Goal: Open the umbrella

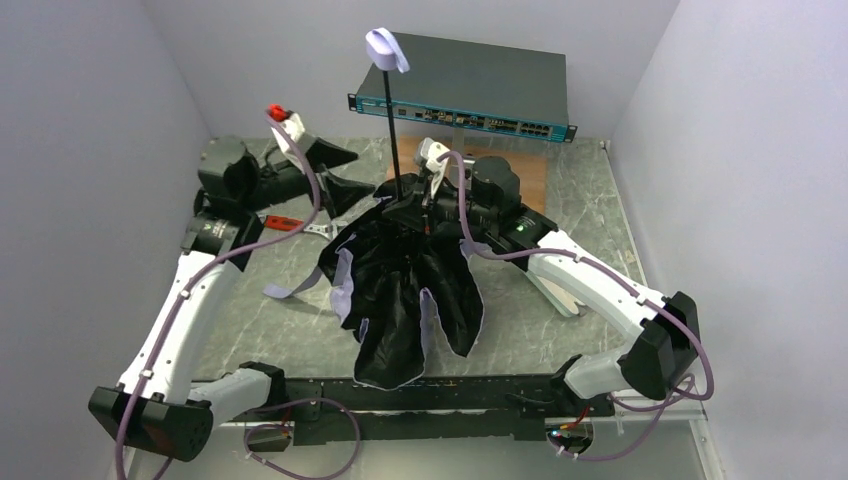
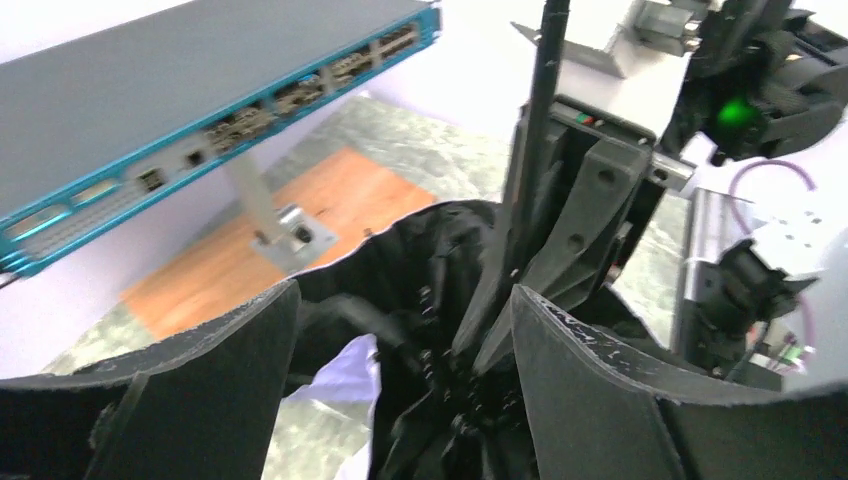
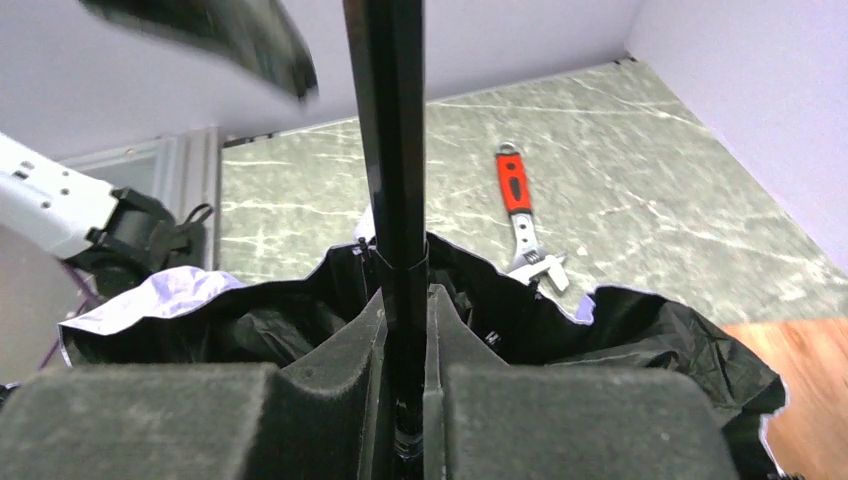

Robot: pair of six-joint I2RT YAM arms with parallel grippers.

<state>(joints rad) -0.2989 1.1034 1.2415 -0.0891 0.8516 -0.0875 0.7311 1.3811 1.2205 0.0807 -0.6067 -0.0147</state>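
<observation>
Grey-green marbled stone covers the worktop (image 1: 590, 190), and two arms reach in over it from the near edge. On the left, the left fingers (image 1: 328, 153) are spread wide apart and hold nothing. Their tips are just beside the upper left edge of the umbrella (image 1: 405, 290); whether they touch the fabric I cannot tell. Near them a red-handled wrench (image 1: 285, 223) lies flat on the stone. The umbrella sits in the middle of the worktop, its canopy limp in crumpled folds, black lining outward and pale lavender edges showing. Its thin black shaft (image 1: 393, 130) stands nearly upright out of the folds, with the small pale handle (image 1: 385, 48) at the top. The right fingers (image 3: 600, 420) are clamped together on the shaft, low down where it meets the fabric. At the back a grey network switch (image 1: 470, 85) stands raised on a post above a wooden board (image 1: 535, 175).
</observation>
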